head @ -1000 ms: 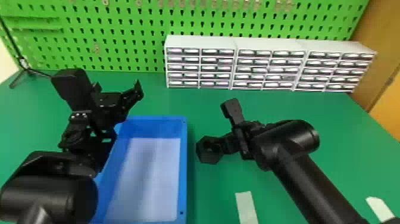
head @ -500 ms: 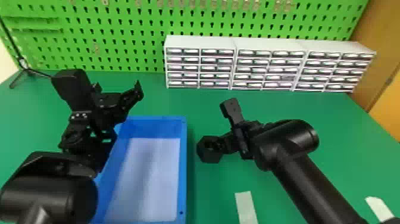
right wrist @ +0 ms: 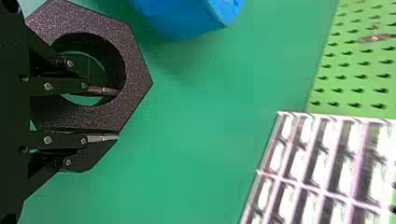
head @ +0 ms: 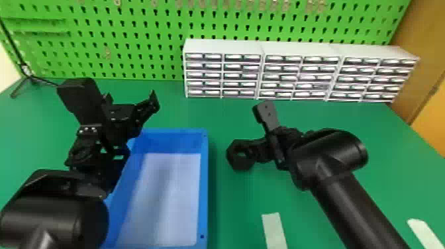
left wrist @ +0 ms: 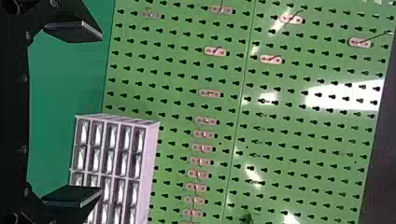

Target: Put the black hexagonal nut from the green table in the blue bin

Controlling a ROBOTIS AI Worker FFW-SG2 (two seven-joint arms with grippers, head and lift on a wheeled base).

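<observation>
My right gripper holds the black hexagonal nut just right of the blue bin in the head view. In the right wrist view, the fingers of my right gripper pinch one wall of the nut: one finger is at its hole, the other against its outer side. The bin's corner shows at that view's top. My left gripper is parked over the bin's far left corner; in the left wrist view the left gripper has its fingers wide apart with nothing between them.
White drawer cabinets stand at the back of the green table, before a green pegboard. A black stand is at the back left. Pale strips lie near the front.
</observation>
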